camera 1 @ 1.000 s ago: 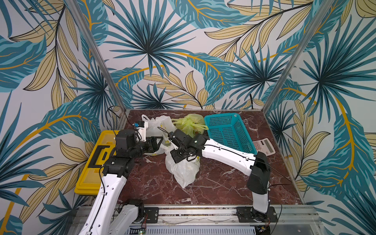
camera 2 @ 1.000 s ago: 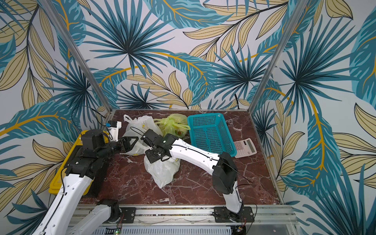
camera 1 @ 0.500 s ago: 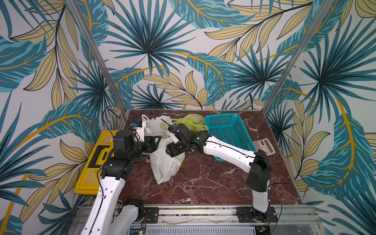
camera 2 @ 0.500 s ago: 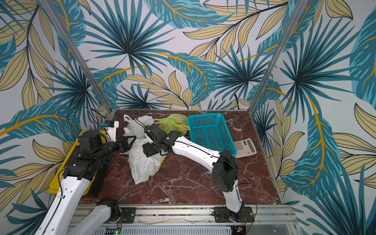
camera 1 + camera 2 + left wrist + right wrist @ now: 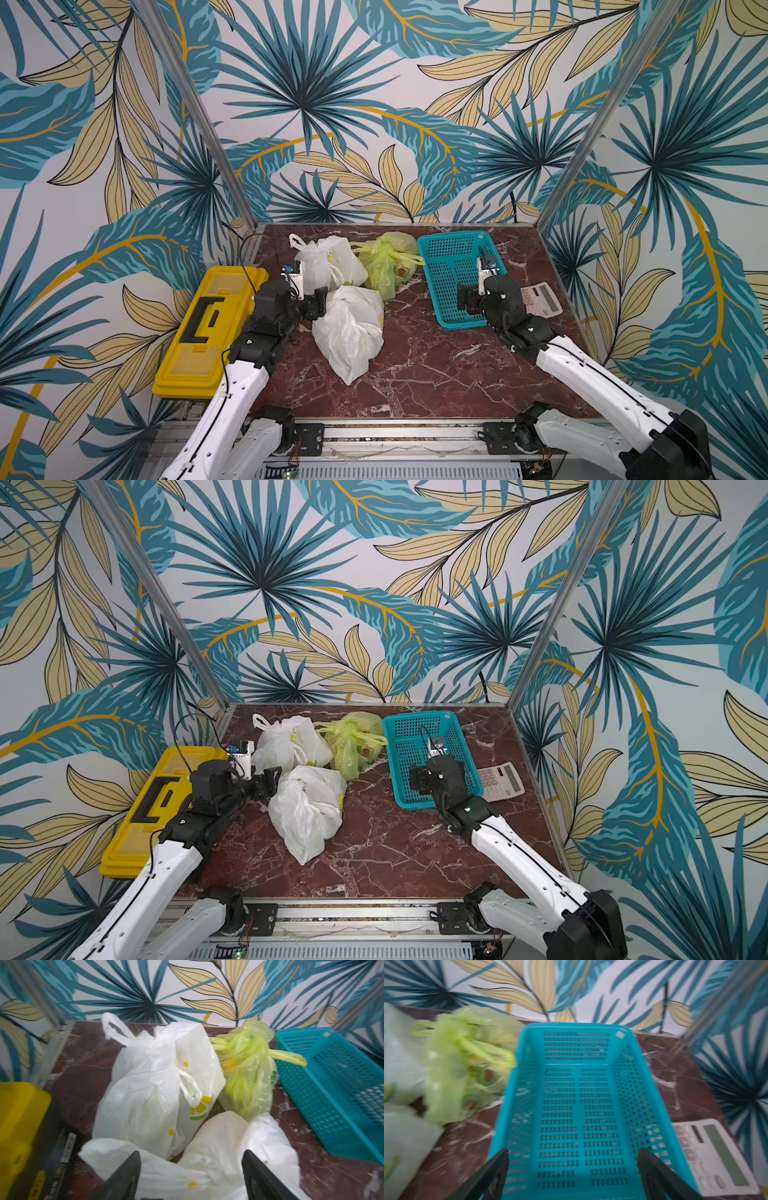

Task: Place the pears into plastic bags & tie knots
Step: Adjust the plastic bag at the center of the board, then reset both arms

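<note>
Three plastic bags lie on the marble table in both top views: a white one (image 5: 328, 266) at the back, a yellow-green one (image 5: 388, 262) beside it, and a second white one (image 5: 351, 328) slumped in front. The yellow-green bag's handles are bunched into a knot (image 5: 234, 1047). The pears are hidden inside the bags. My left gripper (image 5: 320, 297) is open at the front white bag's left side, with its plastic (image 5: 166, 1169) lying loose between the jaws. My right gripper (image 5: 465, 297) stands open over the near end of the teal basket, holding nothing.
The empty teal basket (image 5: 453, 249) sits at the back right, with a white calculator (image 5: 540, 297) to its right. A yellow toolbox (image 5: 208, 328) lies along the table's left edge. Patterned walls close in three sides.
My right gripper has let go of the front white bag, opened and swung right to the basket. The bag has sagged onto the table. My left gripper has opened wider.
</note>
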`<action>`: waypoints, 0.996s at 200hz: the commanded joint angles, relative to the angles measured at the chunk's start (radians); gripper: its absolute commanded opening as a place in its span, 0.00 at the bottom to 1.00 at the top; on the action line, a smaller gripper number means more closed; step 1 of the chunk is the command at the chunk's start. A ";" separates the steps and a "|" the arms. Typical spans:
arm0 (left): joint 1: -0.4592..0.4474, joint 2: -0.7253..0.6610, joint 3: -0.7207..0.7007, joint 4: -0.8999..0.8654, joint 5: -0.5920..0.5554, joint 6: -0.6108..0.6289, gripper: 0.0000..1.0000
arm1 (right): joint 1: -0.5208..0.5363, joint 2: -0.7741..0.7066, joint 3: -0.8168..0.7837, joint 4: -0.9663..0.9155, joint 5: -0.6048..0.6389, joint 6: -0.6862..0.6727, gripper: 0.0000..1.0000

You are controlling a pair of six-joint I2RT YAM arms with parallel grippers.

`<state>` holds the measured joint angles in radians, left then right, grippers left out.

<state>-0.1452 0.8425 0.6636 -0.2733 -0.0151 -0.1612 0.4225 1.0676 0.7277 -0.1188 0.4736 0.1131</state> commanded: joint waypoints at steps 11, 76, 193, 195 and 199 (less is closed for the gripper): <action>0.011 0.020 -0.152 0.303 -0.284 0.052 0.80 | -0.103 0.066 -0.157 0.364 0.129 -0.072 0.97; 0.124 0.293 -0.295 0.724 -0.113 0.129 0.82 | -0.245 0.268 -0.282 0.743 -0.040 -0.126 0.97; 0.156 0.662 -0.321 1.199 -0.018 0.152 0.84 | -0.323 0.421 -0.392 1.087 -0.238 -0.159 0.98; 0.156 0.665 -0.318 1.198 -0.026 0.150 0.84 | -0.323 0.423 -0.391 1.087 -0.239 -0.160 0.98; 0.155 0.668 -0.313 1.195 -0.035 0.145 0.94 | -0.324 0.425 -0.388 1.085 -0.238 -0.159 0.98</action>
<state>0.0021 1.4567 0.3397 0.8299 -0.0135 -0.0082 0.1108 1.4815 0.3275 1.0138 0.2668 -0.0624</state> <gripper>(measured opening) 0.839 0.982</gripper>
